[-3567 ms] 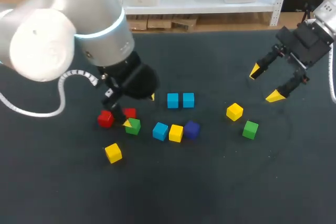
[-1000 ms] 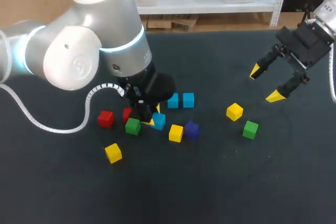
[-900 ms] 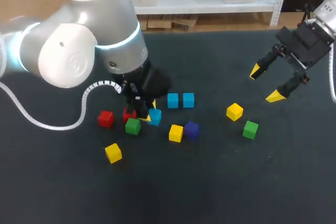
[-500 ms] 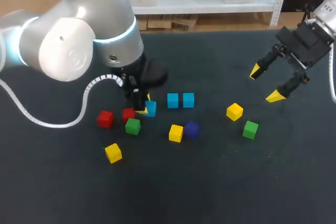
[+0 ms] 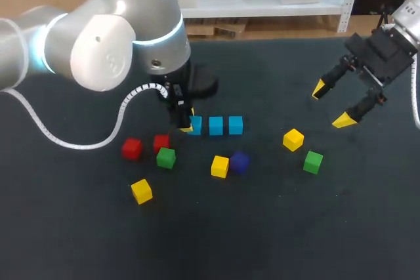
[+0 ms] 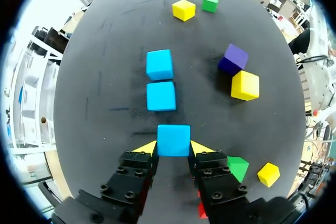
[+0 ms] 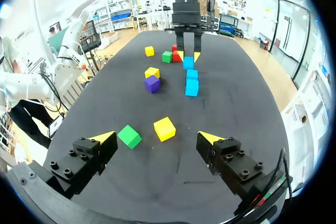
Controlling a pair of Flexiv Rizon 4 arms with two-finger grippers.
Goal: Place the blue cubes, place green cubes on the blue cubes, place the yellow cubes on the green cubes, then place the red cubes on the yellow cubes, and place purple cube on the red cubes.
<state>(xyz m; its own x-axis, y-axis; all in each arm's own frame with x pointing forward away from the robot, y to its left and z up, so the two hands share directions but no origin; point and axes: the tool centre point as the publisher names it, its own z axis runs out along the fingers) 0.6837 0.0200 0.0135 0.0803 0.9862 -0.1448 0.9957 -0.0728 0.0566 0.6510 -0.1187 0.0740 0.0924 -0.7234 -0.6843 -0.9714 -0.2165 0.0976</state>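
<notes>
Left claw (image 6: 173, 148) is clamped on a blue cube (image 6: 173, 139) from both sides, low over the worktop (image 6: 105, 87); two other blue cubes (image 6: 161, 96) lie just ahead at its 12 o'clock. Right claw (image 7: 156, 137) hangs wide open and empty at the worktop's 2 o'clock.

The head camera looks down on the whole table (image 5: 275, 227) from above and behind. The left wrist camera sits low and close over the blue cube (image 6: 173, 140), facing along the blue row (image 6: 160, 96). The right wrist camera hangs farther back, facing the left arm (image 7: 187, 3) across the table. All three views share the blue row.
</notes>
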